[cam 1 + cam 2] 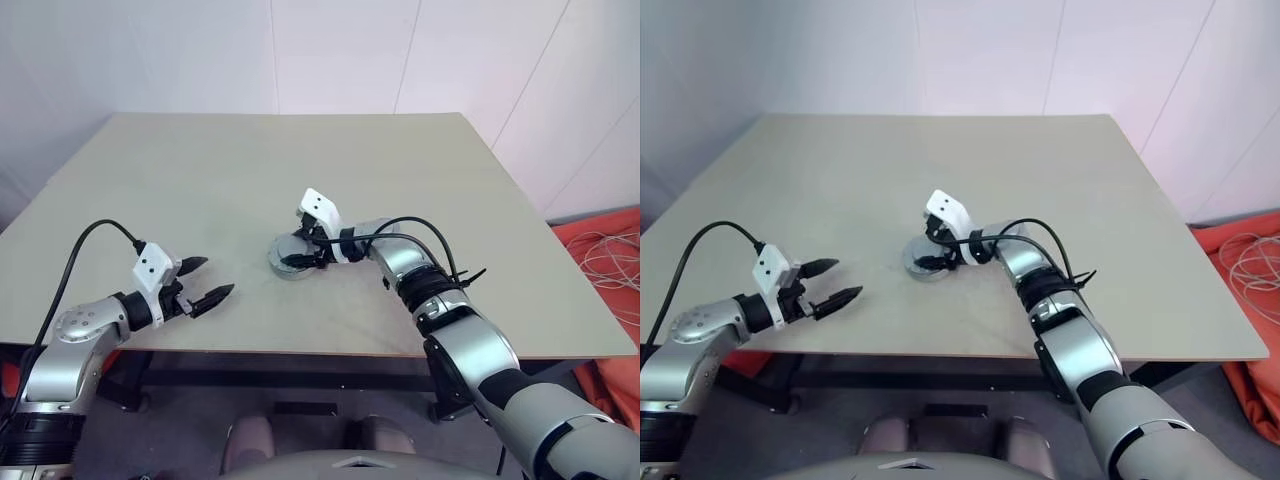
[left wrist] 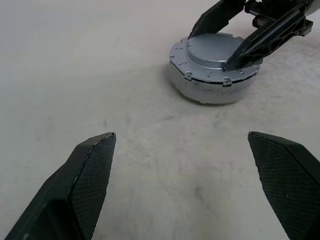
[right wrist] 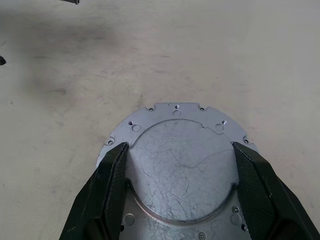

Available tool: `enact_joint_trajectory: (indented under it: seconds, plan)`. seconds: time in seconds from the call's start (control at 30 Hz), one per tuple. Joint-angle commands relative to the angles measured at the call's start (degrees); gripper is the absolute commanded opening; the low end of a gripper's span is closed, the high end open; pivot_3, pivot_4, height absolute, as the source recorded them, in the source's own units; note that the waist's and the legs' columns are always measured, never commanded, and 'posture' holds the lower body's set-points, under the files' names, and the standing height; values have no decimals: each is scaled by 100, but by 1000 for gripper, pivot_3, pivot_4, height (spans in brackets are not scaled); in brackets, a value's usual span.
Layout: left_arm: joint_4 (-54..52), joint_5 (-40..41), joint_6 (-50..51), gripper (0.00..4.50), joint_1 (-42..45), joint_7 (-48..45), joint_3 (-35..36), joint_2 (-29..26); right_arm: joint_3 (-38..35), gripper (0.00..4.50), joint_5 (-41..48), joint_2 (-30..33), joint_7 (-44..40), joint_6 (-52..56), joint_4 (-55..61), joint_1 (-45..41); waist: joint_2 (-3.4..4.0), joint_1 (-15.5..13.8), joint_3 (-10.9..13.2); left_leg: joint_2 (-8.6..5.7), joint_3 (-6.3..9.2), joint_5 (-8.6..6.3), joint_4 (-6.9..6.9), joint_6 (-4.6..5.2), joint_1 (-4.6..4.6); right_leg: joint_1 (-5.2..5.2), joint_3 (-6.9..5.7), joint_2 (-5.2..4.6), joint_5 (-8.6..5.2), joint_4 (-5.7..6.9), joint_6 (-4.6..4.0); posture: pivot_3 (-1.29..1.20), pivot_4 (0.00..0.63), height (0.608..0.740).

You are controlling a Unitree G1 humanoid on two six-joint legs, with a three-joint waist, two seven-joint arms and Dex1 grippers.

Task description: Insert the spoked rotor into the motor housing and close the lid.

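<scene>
The motor housing point(image 2: 210, 92), a squat round silvery part, stands near the middle of the table point(image 1: 300, 160). On top of it lies the lid point(image 3: 175, 112), a flat grey disc with a raised round centre and small holes along its rim. My right gripper point(image 3: 180, 147) reaches over from the right. Its two black fingers point(image 2: 260, 42) press against opposite sides of the lid's raised centre. My left gripper point(image 1: 218, 277) hovers open over bare table to the left of the housing, pointing toward it with nothing between its fingers. The spoked rotor is hidden.
The table's front edge point(image 1: 330, 352) runs just below both arms. Pale walls stand behind the table. On the floor to the right lie an orange sheet point(image 1: 600, 235) and loose white cables point(image 1: 612, 258).
</scene>
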State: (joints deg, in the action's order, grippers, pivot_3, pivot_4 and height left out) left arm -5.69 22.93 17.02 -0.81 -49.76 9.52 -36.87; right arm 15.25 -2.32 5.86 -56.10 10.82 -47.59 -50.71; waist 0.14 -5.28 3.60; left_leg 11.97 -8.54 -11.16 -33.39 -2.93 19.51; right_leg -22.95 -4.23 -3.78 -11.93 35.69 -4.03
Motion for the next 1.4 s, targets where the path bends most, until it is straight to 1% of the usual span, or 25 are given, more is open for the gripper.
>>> enact_joint_trajectory:
  seconds: [0.03,0.5,0.73,0.87,0.93,1.07,1.13,1.27,1.4]
  plan:
    - [-217,86,46,4500,108,21,67,-25,23,3103,-36,-48,39,156,-85,-33,0,1,0,0,0,0,0,0,-3,2,0,0,0,0,0,0,0,740]
    - [-126,189,377,4500,335,243,187,15,68,3103,-92,-61,5,214,-368,20,-2,3,-2,0,0,0,1,0,-38,36,1,0,-5,-1,8,0,0,740]
    - [-48,309,595,4500,530,397,269,61,105,3103,-166,-64,82,131,-606,15,-3,3,-5,0,0,-1,2,0,-52,65,1,-1,-21,-2,35,0,0,740]
    - [21,498,734,4500,673,514,479,107,187,3103,-261,-57,132,181,-742,24,-7,3,-10,0,1,-1,1,0,-57,70,1,-1,-21,-2,36,0,0,740]
    - [86,531,736,4500,701,548,573,94,95,3103,-161,-95,149,302,-769,12,-6,5,-13,-1,1,-1,1,0,-63,76,1,-1,-22,-2,36,0,0,740]
    - [141,923,959,4500,769,556,912,119,66,3103,-153,-108,144,285,-755,-8,-9,5,-15,-1,1,-1,1,0,-66,78,1,-1,-22,-2,36,0,0,740]
    - [135,914,959,4500,662,451,964,5,207,3103,-298,-52,105,58,-730,55,-10,5,-16,-1,1,-1,1,0,-67,79,1,-1,-22,-2,37,0,0,740]
    - [202,817,906,4500,541,297,998,-182,217,3103,-243,-33,-102,79,-663,114,-10,0,-16,-1,1,-1,2,0,-66,79,1,-1,-22,-3,37,0,0,740]
    - [210,778,878,4500,566,264,934,-231,193,3103,-294,-31,109,110,-752,64,-12,-4,-18,0,2,-1,3,1,-65,79,1,-2,-23,-7,38,0,0,740]
